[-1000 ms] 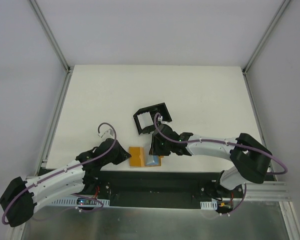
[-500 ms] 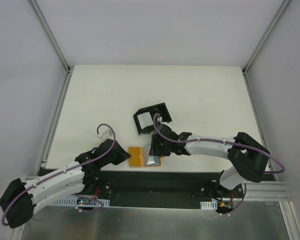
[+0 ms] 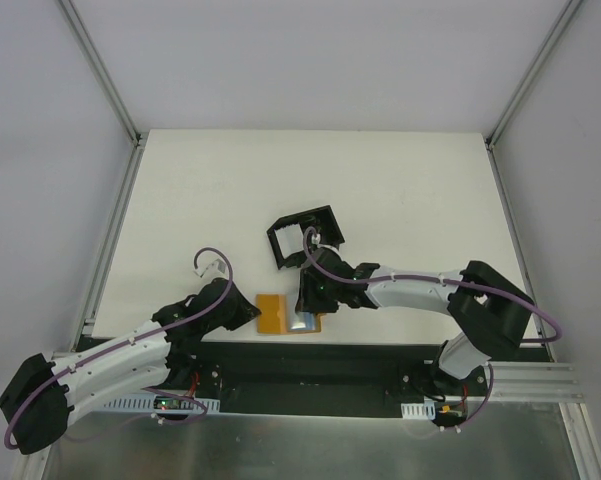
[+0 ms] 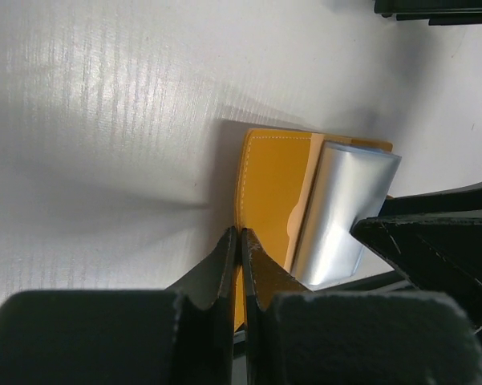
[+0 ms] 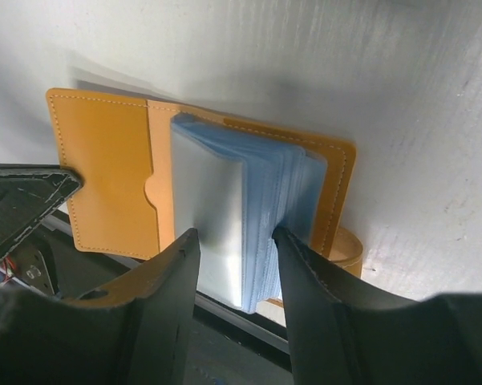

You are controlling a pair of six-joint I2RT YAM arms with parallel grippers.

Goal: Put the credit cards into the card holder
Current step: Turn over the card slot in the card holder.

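Top external: white table (image 3: 400,200) inside white walls with an aluminium frame. The card holder (image 3: 320,213) stands mid-table, mouth up, just behind the right arm's wrist. The tan-orange wallet (image 3: 270,313) lies open at the near edge, between the two arms. The left gripper (image 3: 250,312) is at its left flap and the right gripper (image 3: 308,306) over its right half. No loose credit cards show on the table.

Left wrist: fingers pressed together, nipping the edge of the wallet's left flap. Judged purpose: to pin the wallet flat and open while the other arm works. A silvery stack of plastic sleeves (image 4: 341,212) lies on the right half.

Right wrist: the jaws stand apart, straddling the front leaves of the sleeve stack. Cannot tell whether the pads press. Any cards are probably inside these sleeves, but none is distinguishable. Judged step: turning the sleeve leaves over; a white piece is already in the holder.
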